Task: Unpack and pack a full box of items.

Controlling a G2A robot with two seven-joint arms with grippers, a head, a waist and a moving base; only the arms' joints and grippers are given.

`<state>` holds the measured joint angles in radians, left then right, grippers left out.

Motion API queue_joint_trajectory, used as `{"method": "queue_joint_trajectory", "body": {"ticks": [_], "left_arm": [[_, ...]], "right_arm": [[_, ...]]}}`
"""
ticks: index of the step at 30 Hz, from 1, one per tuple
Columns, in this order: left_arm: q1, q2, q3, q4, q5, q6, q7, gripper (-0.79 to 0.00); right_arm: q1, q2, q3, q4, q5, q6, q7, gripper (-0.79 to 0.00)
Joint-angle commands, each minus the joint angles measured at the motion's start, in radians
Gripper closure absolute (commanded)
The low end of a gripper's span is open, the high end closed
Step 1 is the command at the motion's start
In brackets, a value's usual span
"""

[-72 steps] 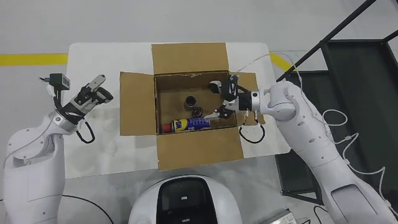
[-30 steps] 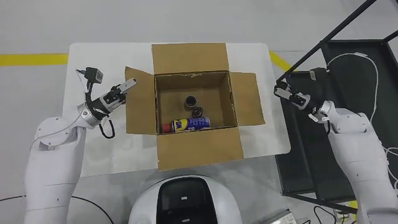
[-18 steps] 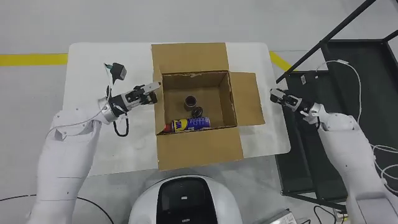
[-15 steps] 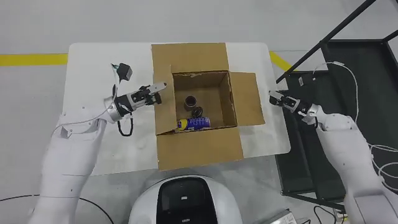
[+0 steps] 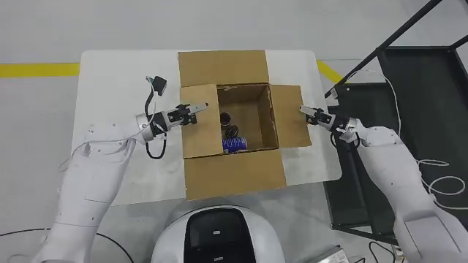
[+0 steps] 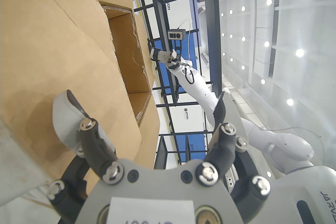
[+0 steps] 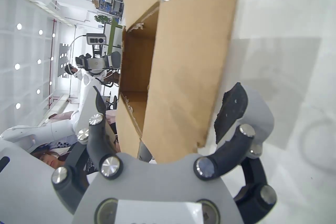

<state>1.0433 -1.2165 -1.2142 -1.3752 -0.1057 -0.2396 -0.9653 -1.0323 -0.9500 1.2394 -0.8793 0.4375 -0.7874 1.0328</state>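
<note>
Surface [image 5: 110,80] carries cardboard box [image 5: 223,67]. I judge the flap-closing step is in hand.
- Left flap [image 5: 199,117] tipped over opening.
- Left end effector [image 5: 196,108] open, one finger against it.
- Right end effector [image 5: 307,112] open, straddling right flap [image 5: 291,117] edge.
- Spray can [image 5: 235,143], dark round containers [image 5: 228,120] inside.
- Next: I swing right flap inward.

The spray can [image 5: 235,143] bears print too small to read.

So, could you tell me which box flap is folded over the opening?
The flap at the left gripper; the other three lie spread outward.
</note>
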Motion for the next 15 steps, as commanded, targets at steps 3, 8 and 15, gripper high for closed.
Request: {"method": "queue_joint_trajectory", "body": {"ticks": [3, 8, 15], "left_arm": [[0.001, 0.002, 0.003, 0.007, 0.006, -0.007, 0.010, -0.785], [0.005, 0.005, 0.004, 0.008, 0.012, -0.015, 0.027, -0.785], [0.015, 0.011, -0.009, 0.003, -0.001, -0.026, 0.046, -0.785]], "right_arm": [[-0.063, 0.039, 0.011, -0.201, -0.010, -0.027, -0.027, -0.785], [-0.135, 0.087, 0.014, -0.416, -0.023, -0.042, -0.042, -0.785], [-0.131, 0.125, -0.060, -0.569, -0.040, -0.027, -0.027, -0.785]]}}
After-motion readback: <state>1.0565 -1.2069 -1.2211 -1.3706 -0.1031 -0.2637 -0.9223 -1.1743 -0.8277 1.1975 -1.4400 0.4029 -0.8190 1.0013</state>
